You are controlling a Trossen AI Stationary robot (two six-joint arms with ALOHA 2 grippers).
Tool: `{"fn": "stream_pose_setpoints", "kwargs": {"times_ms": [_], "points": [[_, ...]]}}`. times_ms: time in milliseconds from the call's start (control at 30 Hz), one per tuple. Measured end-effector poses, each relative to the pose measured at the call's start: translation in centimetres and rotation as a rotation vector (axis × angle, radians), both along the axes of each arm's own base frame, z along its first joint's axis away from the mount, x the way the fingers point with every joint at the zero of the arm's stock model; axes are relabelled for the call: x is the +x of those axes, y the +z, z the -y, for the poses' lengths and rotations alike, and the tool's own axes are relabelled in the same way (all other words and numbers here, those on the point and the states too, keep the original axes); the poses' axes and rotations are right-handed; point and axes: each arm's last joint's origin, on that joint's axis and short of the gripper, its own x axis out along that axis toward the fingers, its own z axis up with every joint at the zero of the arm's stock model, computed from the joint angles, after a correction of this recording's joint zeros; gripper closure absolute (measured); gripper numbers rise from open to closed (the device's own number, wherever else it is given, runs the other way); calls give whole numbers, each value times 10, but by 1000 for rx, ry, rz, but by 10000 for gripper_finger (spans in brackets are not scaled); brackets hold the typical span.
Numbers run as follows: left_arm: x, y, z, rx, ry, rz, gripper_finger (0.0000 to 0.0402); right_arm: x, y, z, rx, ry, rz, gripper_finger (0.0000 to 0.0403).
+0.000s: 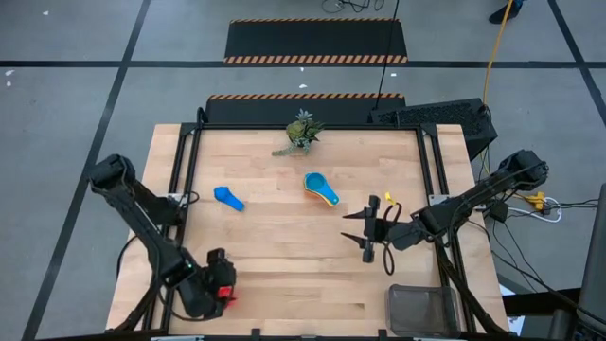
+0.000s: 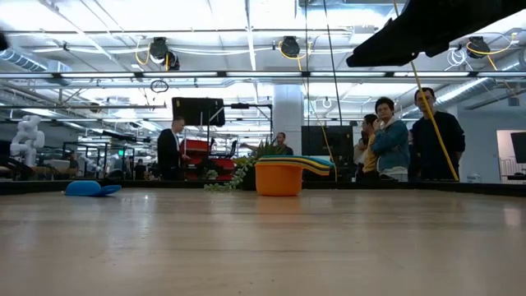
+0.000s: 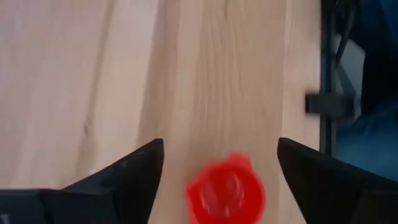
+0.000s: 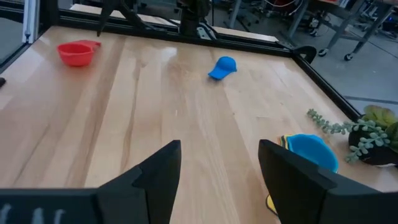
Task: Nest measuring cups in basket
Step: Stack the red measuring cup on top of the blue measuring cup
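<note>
Above the red cup (image 3: 225, 191), left tool (image 3: 217, 171) spread apart; right tool (image 4: 219, 163) likewise apart, empty.

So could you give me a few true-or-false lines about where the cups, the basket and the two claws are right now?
1. The red cup sits in the basket. False: it lies on the table beneath the open left gripper.
2. The dark blue cup lies alone on the wood. True.
3. The right gripper holds a cup. False: it is open with nothing in it.
4. A stack of cups stands near the plant sprig. True.
</note>
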Motion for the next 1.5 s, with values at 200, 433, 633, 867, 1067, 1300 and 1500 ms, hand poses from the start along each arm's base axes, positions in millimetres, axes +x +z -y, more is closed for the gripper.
{"fn": "stream_pose_setpoints", "kwargs": {"times_ms": [200, 433, 633, 867, 1067, 1300, 1500], "points": [[-18, -11, 14, -55, 17, -143, 86, -1, 0, -3, 0, 17, -1, 193], [-35, -24, 23, -58, 43, -297, 100, -1, 0, -3, -2, 16, -1, 193], [-41, -41, 26, 32, 17, -377, 100, -1, 0, -3, -9, 18, -2, 193], [-40, -55, 29, 104, -11, -376, 101, -1, 0, -3, -9, 19, -2, 193], [-38, -64, 30, 134, 12, -384, 101, -1, 0, -3, -9, 19, -3, 193], [-37, -66, 31, 132, 31, -380, 159, -1, 0, -3, -9, 19, -3, 193], [-37, -66, 31, 128, 61, -380, 240, -1, 0, -3, -9, 20, -3, 193]]}}
